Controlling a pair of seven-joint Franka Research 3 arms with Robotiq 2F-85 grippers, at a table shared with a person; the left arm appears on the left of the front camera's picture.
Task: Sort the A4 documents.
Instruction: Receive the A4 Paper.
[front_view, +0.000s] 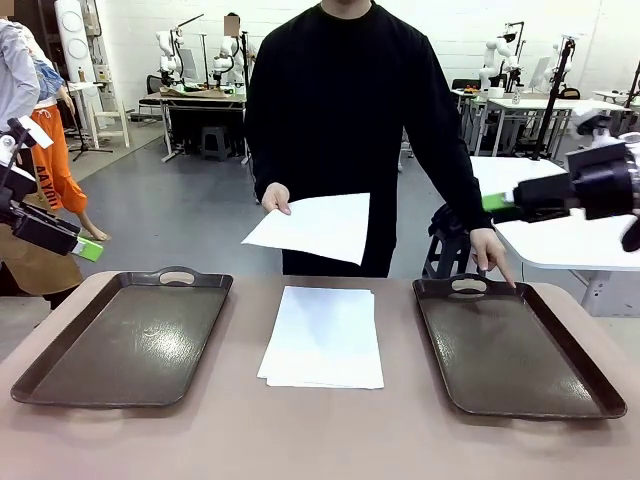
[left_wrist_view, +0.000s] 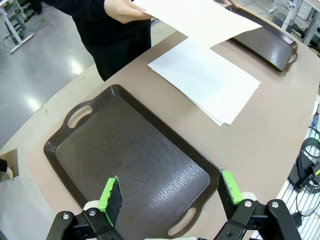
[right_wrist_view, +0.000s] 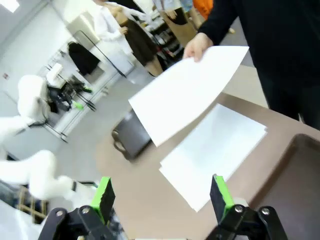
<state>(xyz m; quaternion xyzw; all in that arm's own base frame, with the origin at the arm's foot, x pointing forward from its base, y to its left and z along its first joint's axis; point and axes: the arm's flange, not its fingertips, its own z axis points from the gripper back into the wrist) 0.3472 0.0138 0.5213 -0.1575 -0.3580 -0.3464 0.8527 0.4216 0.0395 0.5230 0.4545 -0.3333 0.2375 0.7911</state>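
A4 documents (front_view: 323, 338) stacked mid-table, one sheet lifted by the person

The stack lies flat on the table (front_view: 320, 440), its sheets slightly fanned, in the gap between the left tray (front_view: 130, 340) and the right tray (front_view: 515, 350), touching neither. A held sheet (front_view: 312, 226) hangs in the air beyond the stack's far end, tilted, pinched at its far left corner by the person's hand (front_view: 275, 198). The person stands at the far side of the table; the other hand (front_view: 492, 252) reaches down to the right tray, fingers touching its far rim just beside the handle.

The left pincer (left_wrist_view: 170, 192) is open, green pads spread wide and gripping nothing; it hovers over the near end of the left tray, well above its surface. The right pincer (right_wrist_view: 162, 197) is open too and grips nothing; it hangs high at the right, above the right tray's far end, near the person's forearm, apart from every sheet
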